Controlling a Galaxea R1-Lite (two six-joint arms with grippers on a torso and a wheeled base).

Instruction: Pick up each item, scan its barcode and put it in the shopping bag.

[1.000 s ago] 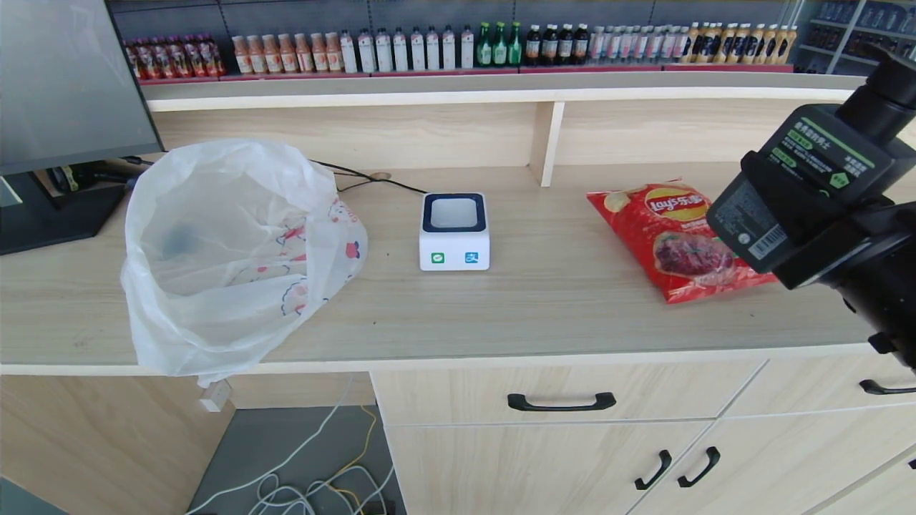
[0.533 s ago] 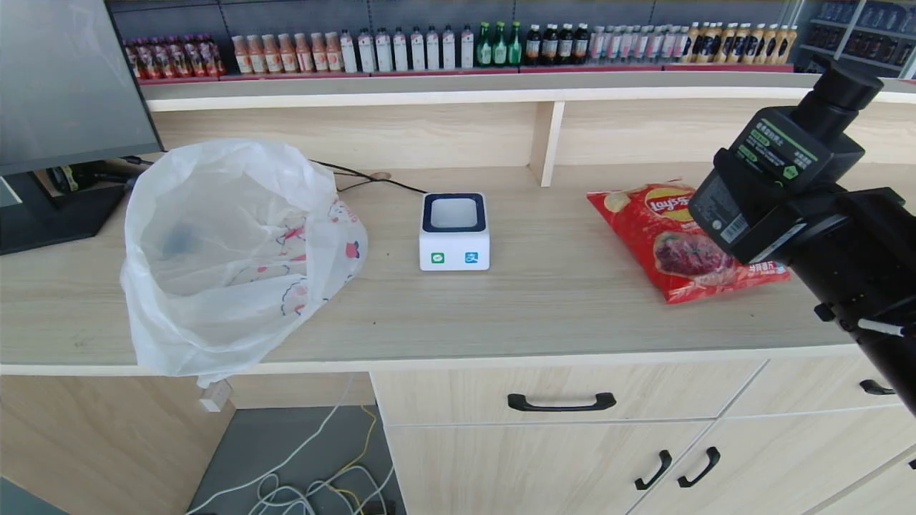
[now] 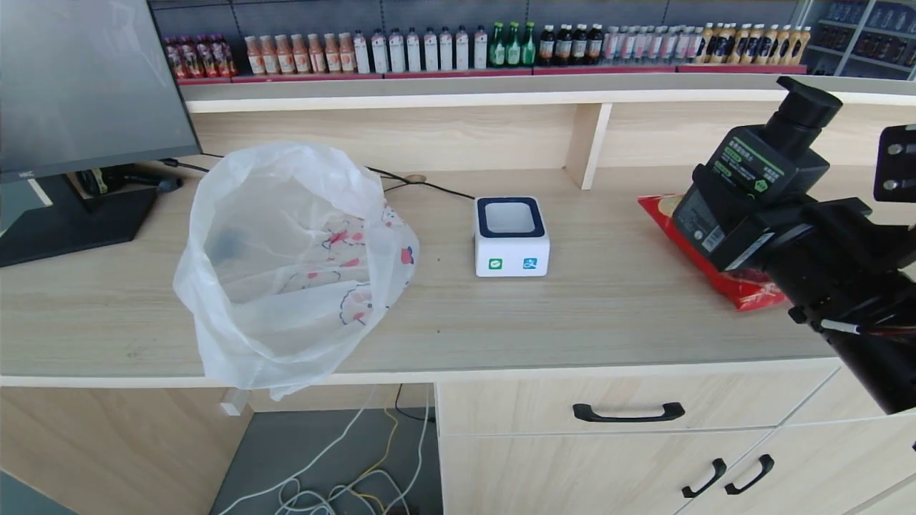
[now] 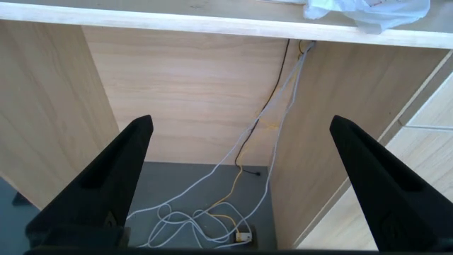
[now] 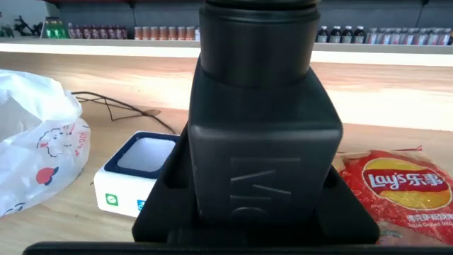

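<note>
A black square bottle [image 3: 751, 182] with a barcode label hangs tilted above the counter's right side, my right gripper [image 3: 769, 236] shut on it. It covers much of a red chips bag [image 3: 726, 282] lying on the counter. The white barcode scanner [image 3: 512, 236] sits mid-counter, left of the bottle. An open translucent shopping bag [image 3: 286, 257] stands at the counter's left front. In the right wrist view the bottle [image 5: 258, 142] is close up, with the scanner [image 5: 138, 184], the chips bag [image 5: 400, 195] and the shopping bag [image 5: 35, 156] beyond. My left gripper [image 4: 241, 191] hangs open below the counter.
A monitor [image 3: 86, 79] stands at the back left. A raised wooden ledge with an upright divider [image 3: 587, 143] runs behind the counter [image 3: 608, 315], with a shelf of drinks bottles [image 3: 501, 46] beyond. Drawers [image 3: 630, 411] lie below. Loose cables [image 4: 212, 212] cover the floor.
The head camera has moved left with my body, shifting the whole scene right. My right arm has carried the black bottle left toward the scanner, so it now covers more of the chips bag.
</note>
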